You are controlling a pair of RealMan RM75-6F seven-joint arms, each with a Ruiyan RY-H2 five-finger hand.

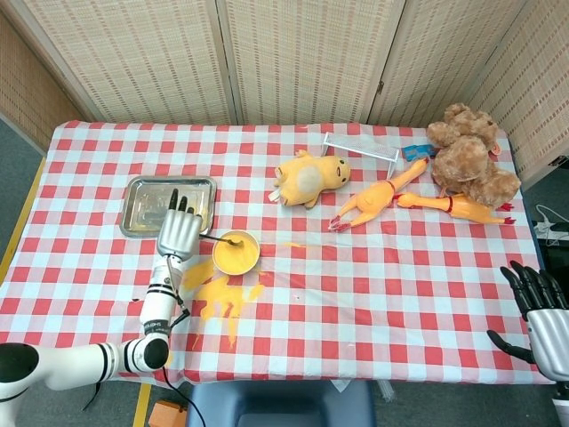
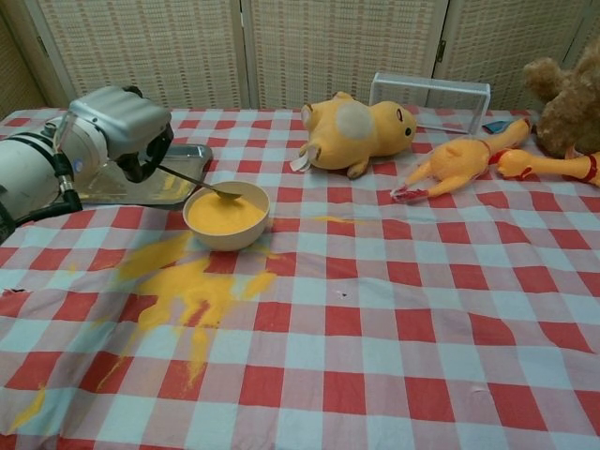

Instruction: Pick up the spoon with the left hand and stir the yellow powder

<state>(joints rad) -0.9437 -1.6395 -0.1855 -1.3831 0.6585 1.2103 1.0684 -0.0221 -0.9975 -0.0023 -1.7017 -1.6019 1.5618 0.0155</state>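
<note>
Chest view: spoon bowl-end right, prob.

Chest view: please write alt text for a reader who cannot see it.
The left hand holds a spoon over a bowl of yellow powder, with more powder spilled on the checked tablecloth. Behind lie a metal tray, a yellow plush toy and two rubber chickens.

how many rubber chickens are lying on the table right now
2. One rubber chicken lies just right of the yellow plush; the other rubber chicken lies in front of the brown teddy bear.
</note>
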